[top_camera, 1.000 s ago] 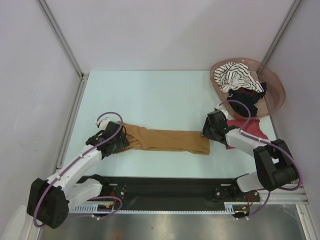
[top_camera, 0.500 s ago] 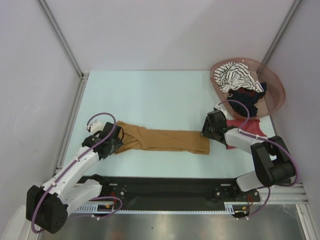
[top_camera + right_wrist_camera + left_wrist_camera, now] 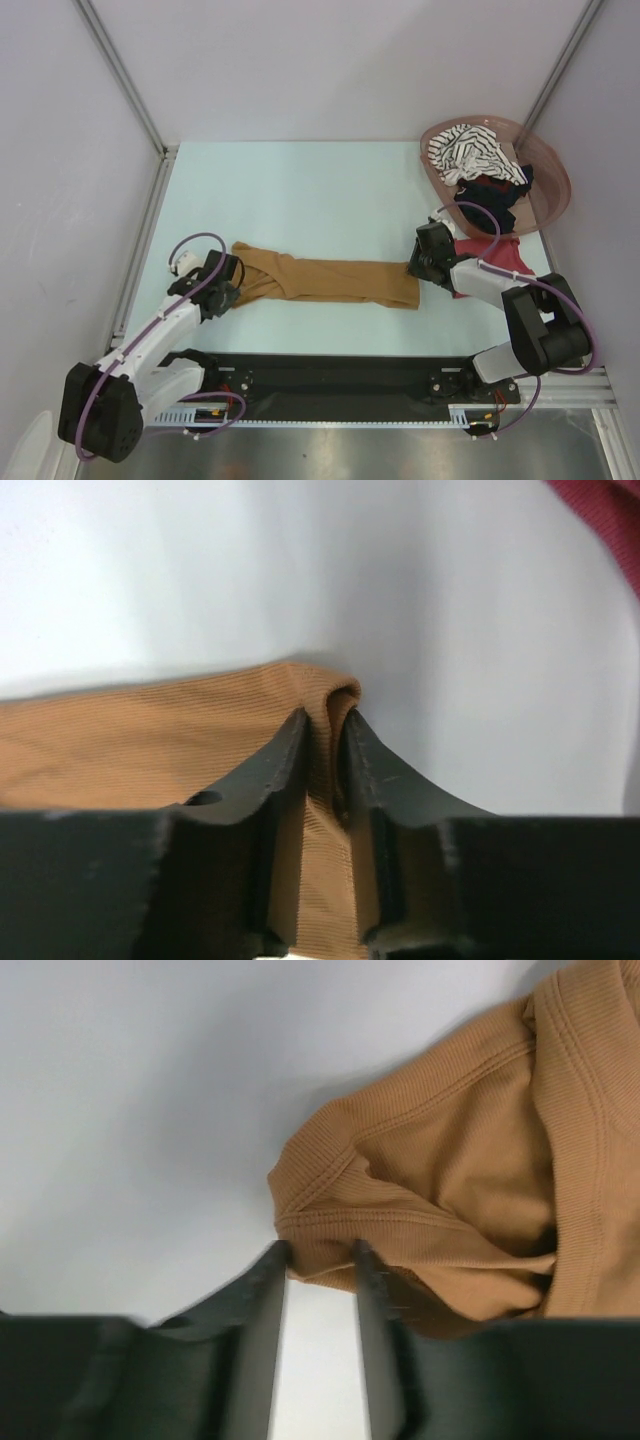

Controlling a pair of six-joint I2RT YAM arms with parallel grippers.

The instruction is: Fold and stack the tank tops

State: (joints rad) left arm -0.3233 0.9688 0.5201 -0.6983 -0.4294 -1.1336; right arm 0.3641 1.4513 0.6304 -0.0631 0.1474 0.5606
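A mustard-brown tank top [image 3: 330,280] lies folded into a long strip across the table's middle. My left gripper [image 3: 228,290] is at its left end. In the left wrist view the hem [image 3: 330,1260] lies between the tips of that gripper [image 3: 318,1252], whose jaws stand apart with bare table showing in the gap. My right gripper [image 3: 414,267] is at the strip's right end. There the gripper [image 3: 325,720] is shut on a raised pinch of the brown cloth [image 3: 130,750]. A dark red tank top [image 3: 508,256] lies under the right arm.
A pinkish-brown oval basket [image 3: 555,170] stands at the back right, holding a black-and-white striped tank top [image 3: 465,150] and a black one [image 3: 495,195]. Grey walls close in the table on the left, back and right. A black rail [image 3: 330,385] runs along the near edge.
My left gripper has drawn back leftward off the brown cloth to its left hem. Both pairs of jaws have narrowed, and the right one has closed on the cloth's right end.
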